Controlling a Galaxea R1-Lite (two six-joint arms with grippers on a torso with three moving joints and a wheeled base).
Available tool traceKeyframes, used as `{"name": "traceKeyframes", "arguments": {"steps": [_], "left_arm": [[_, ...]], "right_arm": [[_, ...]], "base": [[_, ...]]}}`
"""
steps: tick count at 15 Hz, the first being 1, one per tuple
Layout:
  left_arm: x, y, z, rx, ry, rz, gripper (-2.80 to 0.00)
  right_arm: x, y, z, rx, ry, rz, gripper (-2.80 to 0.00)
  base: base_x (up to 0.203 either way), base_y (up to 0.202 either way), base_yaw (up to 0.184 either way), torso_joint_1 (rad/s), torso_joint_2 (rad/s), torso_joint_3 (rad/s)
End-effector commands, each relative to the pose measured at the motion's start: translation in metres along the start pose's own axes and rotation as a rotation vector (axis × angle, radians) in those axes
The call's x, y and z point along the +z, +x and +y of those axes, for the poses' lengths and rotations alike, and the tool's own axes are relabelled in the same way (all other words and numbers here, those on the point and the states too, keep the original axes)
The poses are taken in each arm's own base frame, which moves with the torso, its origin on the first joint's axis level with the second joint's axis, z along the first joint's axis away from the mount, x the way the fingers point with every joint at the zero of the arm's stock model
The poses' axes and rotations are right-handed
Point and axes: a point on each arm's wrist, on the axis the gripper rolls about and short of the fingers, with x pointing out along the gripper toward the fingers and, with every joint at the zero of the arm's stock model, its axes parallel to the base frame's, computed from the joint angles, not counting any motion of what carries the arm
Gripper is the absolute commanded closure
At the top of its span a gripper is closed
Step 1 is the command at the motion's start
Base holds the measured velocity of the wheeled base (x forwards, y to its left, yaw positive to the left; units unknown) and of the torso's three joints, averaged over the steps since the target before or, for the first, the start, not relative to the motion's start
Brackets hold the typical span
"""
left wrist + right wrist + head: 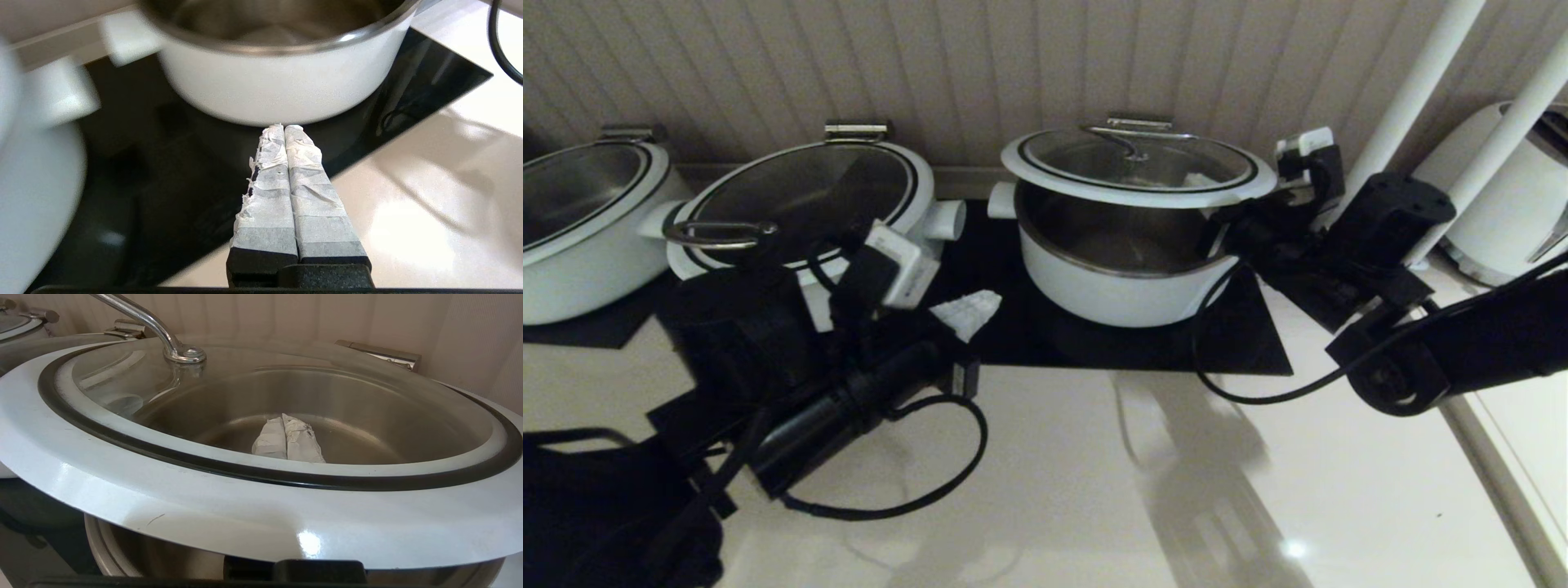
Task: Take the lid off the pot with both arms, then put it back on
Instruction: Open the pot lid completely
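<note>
The white pot (1111, 294) stands on a black mat with its steel liner showing. Its glass lid (1135, 163) hangs raised above the rim, front edge up, hinge (1139, 122) at the back, steel bar handle (1127, 139) on top. My right gripper (1202, 189) reaches in under the lid's right edge. Through the glass its taped fingertips (294, 443) show pressed together, beneath the lid's white rim (204, 498). My left gripper (968, 313) sits low, left of the pot, shut and empty; its tips (284, 128) point at the pot's base (278, 90) without touching.
A wider pot with a loop-handle lid (800, 204) stands close behind my left arm, and another pot (580, 212) sits at the far left. A white appliance (1511, 196) and white poles (1413, 82) are at the right. The beige counter (1094, 474) spreads in front.
</note>
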Motion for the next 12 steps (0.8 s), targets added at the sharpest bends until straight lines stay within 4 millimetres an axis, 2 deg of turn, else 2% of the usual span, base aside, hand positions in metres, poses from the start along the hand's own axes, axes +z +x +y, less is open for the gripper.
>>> {"name": "traceKeyframes", "arguments": {"steps": [1,6,9,12], "left_arm": [[0.012,-0.03,0.007,0.037,0.001,-0.047,0.0],[-0.007,-0.099,0.032,0.219,0.002,0.0,0.0],[-0.027,-0.138,0.028,0.28,-0.003,0.047,0.0],[-0.04,-0.165,0.023,0.374,-0.006,0.08,0.0]], "right_arm": [[0.001,0.001,-0.001,-0.002,-0.003,-0.011,0.0],[0.004,0.003,-0.011,-0.021,-0.013,-0.022,0.0],[0.003,0.003,-0.015,-0.029,-0.015,-0.019,0.0],[0.004,0.003,-0.015,-0.028,-0.016,-0.022,0.0]], "base": [[0.0,0.0,0.0,0.0,0.0,0.0],[0.0,0.0,0.0,0.0,0.0,0.0],[0.0,0.0,0.0,0.0,0.0,0.0],[0.0,0.0,0.0,0.0,0.0,0.0]]}}
